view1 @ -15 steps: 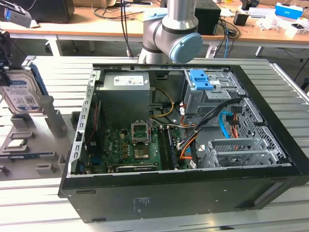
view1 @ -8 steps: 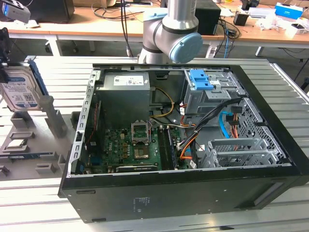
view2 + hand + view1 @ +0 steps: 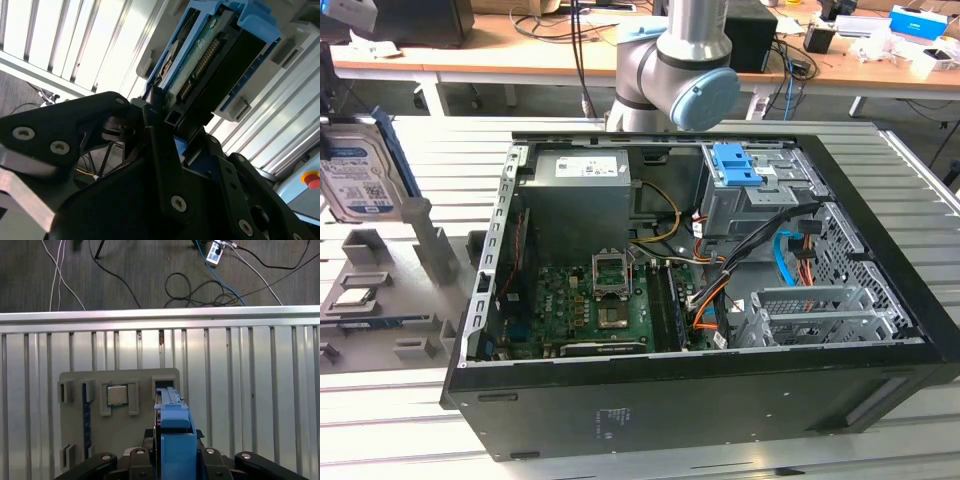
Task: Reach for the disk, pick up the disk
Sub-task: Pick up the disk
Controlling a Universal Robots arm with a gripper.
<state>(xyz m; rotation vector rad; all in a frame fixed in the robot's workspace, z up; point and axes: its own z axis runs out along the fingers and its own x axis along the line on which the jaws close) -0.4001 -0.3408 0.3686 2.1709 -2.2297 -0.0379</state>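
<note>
The disk: position? (colleague, beside me)

Me: On edge at the far exterior view's left. Label face is toward that camera, with a blue rail along one edge. It is over the grey fixture on the slatted worktop. In the first wrist view it runs edge-on from the end effector out to the fixture's slot. Seated or just clear of the slot: cannot tell.

Colleague: End effector?

Me: Clamped on the disk. In the second wrist view the end effector has its black fingers bearing on the disk at the connector end. The green board and pin row are in plain sight. The first wrist view agrees: black linkages sit tight on both sides of the blue rail.

Colleague: Anything else on the fixture?

Me: Processor chip, flat in its own pocket. It is near the disk's slot, not touching the disk.

Colleague: And the case?

Me: Open computer case lying on its side mid-worktop, well apart from the disk. Inside are the motherboard, bundled cables and a blue latch. The arm shows a grey-and-blue joint behind the case.
</note>
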